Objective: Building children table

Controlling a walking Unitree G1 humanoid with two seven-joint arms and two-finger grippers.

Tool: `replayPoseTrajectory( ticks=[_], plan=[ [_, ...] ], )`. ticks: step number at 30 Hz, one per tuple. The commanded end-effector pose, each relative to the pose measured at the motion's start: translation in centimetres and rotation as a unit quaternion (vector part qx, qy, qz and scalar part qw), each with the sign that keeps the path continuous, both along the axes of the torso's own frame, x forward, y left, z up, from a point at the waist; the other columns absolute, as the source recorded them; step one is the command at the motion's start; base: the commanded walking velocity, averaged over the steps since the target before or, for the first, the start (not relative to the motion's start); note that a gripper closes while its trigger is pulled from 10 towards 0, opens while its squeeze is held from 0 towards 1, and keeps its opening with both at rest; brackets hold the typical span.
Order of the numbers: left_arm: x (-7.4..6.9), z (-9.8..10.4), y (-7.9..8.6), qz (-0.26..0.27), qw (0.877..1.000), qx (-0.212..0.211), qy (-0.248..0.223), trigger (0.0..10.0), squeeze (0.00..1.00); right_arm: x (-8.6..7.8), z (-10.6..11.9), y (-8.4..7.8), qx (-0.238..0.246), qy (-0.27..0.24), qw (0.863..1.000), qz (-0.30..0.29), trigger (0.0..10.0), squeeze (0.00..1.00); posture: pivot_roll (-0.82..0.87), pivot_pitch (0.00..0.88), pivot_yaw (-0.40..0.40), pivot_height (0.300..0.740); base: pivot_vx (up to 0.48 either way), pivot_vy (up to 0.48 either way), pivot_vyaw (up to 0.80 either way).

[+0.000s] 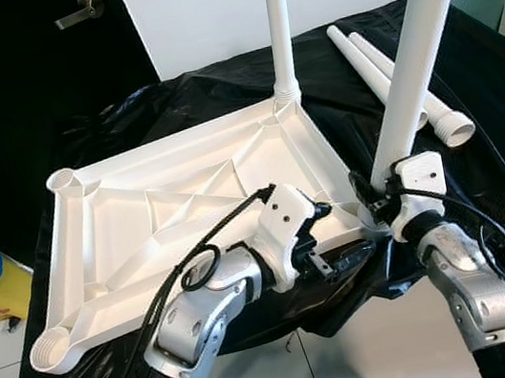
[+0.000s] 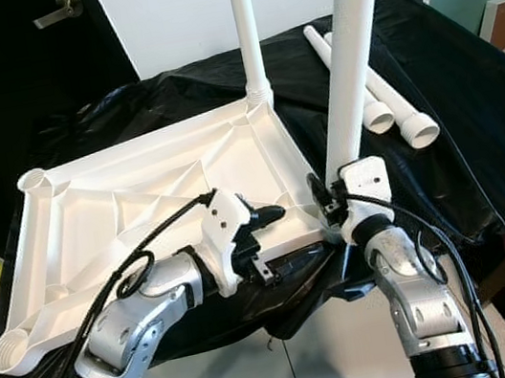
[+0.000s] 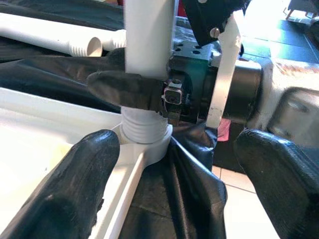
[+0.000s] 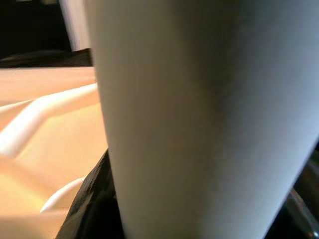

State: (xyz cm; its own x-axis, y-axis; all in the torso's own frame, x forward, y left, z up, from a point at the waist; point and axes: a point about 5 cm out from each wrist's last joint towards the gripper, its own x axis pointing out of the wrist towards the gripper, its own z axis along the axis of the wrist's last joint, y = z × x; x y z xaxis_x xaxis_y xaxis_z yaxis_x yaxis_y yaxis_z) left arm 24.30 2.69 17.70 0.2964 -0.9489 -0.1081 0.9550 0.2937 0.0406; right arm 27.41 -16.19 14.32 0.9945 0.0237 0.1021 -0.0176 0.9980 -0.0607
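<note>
Table leg [image 1: 411,65]: likely light, stiff, slick plastic; right end effector [image 1: 382,198] clamps it low beside corner socket, left end effector [image 3: 172,164] released.

Both silver arms reach forward, elbows bent. The left claw [image 2: 271,213] points right, fingers [image 3: 75,184] spread wide. The right claw [image 2: 324,198] is clamped, wrist upright.

Bright, even light and sharp head views; right wrist view blurred, perhaps too close to focus.
</note>
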Motion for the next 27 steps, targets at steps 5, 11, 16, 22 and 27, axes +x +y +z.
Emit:
replayPoseTrajectory(
  ticks=[5,11,16,22,27],
  plan=[
    [-0.3,-0.2,0.0,-0.019,1.0,0.008,0.005,10.0,0.0,-1.3,-2.6,0.5,0.038,0.056,0.992,-0.107,10.0,0.0,-0.16,0.067,0.089,0.74,0.0,0.0,0.0],
    [-0.2,-0.1,0.0,-0.018,1.0,0.007,0.004,10.0,0.0,-1.4,-2.2,1.1,0.055,0.046,0.992,-0.105,10.0,0.0,-0.17,0.061,0.095,0.74,0.0,0.0,0.0],
    [0.0,-0.1,0.0,-0.02,1.0,0.008,0.002,10.0,0.0,-1.6,-2.2,0.7,0.063,0.048,0.989,-0.122,10.0,0.0,-0.18,0.042,0.098,0.74,0.0,0.0,0.0],
    [0.2,0.0,-0.1,-0.019,1.0,0.008,-0.005,10.0,0.0,-1.6,-1.9,0.8,0.068,0.038,0.989,-0.125,10.0,0.0,-0.18,0.029,0.091,0.74,0.0,0.0,0.0],
    [0.8,0.5,-0.1,-0.007,1.0,0.0,-0.008,10.0,0.0,-1.2,-1.2,0.6,0.065,0.023,0.991,-0.117,10.0,0.0,-0.18,0.062,0.093,0.74,0.0,0.0,0.0]
  ],
)
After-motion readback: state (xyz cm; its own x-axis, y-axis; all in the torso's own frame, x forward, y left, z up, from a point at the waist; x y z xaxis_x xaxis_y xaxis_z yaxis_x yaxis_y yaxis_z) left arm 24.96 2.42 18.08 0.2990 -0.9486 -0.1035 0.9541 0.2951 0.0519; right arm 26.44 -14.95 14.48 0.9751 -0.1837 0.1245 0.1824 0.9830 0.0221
